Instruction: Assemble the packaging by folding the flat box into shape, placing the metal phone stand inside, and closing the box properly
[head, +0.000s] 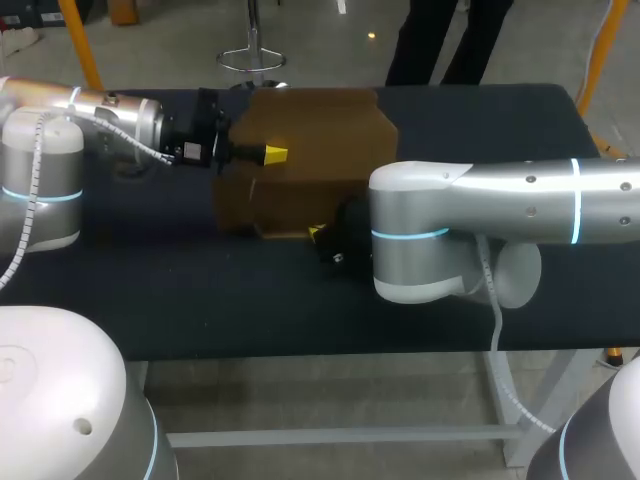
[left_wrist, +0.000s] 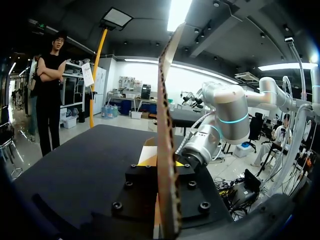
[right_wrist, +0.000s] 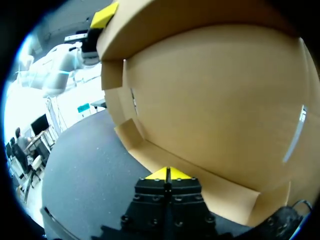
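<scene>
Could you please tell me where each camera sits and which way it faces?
Head view: above and behind the robot, looking down on the dark table; both arms enter, left gripper and right gripper at the brown cardboard box.
Left wrist view: on the left wrist, looking along the left gripper, shut on a box panel seen edge-on; right arm beyond.
Right wrist view: on the right wrist, facing the box close up; right gripper at its lower flap.
Shared: every view shows the box.

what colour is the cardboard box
Plain brown box, all over; it shows best in the right wrist view.
</scene>
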